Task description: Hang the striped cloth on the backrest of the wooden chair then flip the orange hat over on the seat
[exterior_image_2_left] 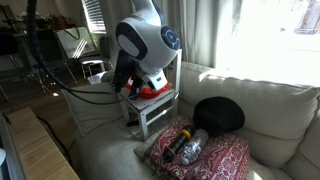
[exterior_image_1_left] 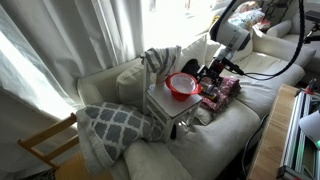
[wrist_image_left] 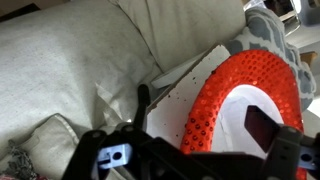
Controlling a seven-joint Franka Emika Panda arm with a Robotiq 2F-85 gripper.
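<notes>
The orange hat (exterior_image_1_left: 182, 84) lies on the seat of the small whitish wooden chair (exterior_image_1_left: 163, 103), opening up, with its pale inside and red rim showing. The striped cloth (exterior_image_1_left: 160, 60) is draped over the chair's backrest. My gripper (exterior_image_1_left: 208, 76) is right beside the hat. In the wrist view the gripper (wrist_image_left: 203, 115) is open and straddles the hat's rim (wrist_image_left: 215, 95): one finger is outside over the white seat (wrist_image_left: 180, 85), the other inside the hat. In an exterior view the arm hides much of the hat (exterior_image_2_left: 155, 90) and part of the chair (exterior_image_2_left: 150, 108).
The chair stands on a cream sofa (exterior_image_1_left: 250, 110). A grey lattice pillow (exterior_image_1_left: 115, 122) lies next to it, and a red patterned fabric bundle (exterior_image_1_left: 222, 92) on the other side (exterior_image_2_left: 205, 158). There is a black round object (exterior_image_2_left: 220, 115) on the sofa and a tan-brown chair (exterior_image_1_left: 45, 145) on the floor.
</notes>
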